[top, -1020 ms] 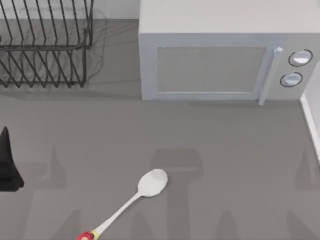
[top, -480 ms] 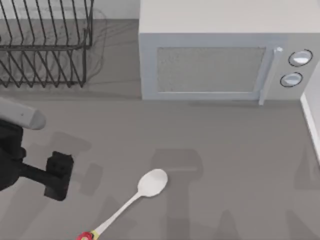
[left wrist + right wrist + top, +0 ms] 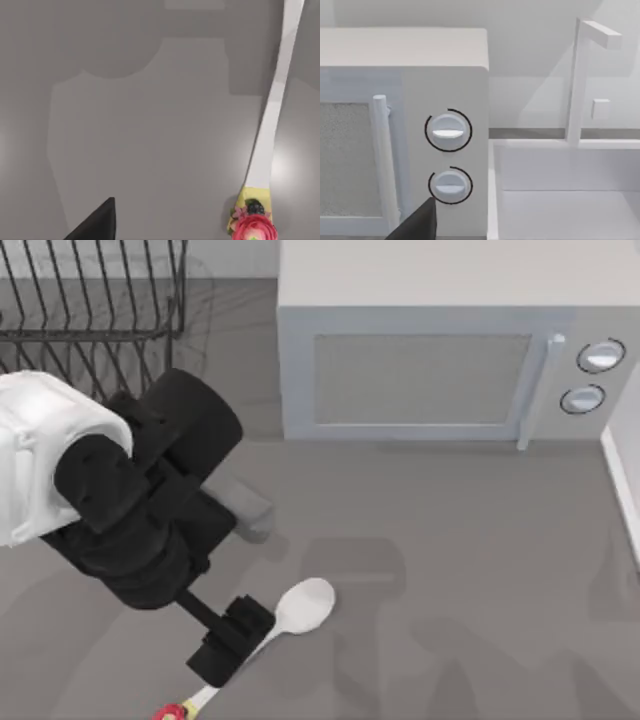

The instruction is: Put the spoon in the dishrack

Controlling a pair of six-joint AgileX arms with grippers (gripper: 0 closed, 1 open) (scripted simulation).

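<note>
- Top view: left arm now reaches far over the table (image 3: 480,540), where half a second ago only its gripper and wrist showed at the left edge. The left gripper (image 3: 228,640) hangs over the spoon (image 3: 305,605), covering the middle of the handle; I cannot tell whether its fingers are apart or together. The spoon lies flat where it lay before, bowl toward the microwave (image 3: 440,360), red knob at the near edge. The dishrack (image 3: 90,330) stands at the far left, well apart from the spoon.
- Left wrist view: spoon handle (image 3: 272,115) in close, its yellow band and red knob, with one dark fingertip (image 3: 95,225) off to the side.
- Right wrist view: microwave dials (image 3: 448,131) and a white sink (image 3: 560,170) beside the microwave; one dark fingertip (image 3: 417,225) of the right gripper shows, so I cannot tell its state.
</note>
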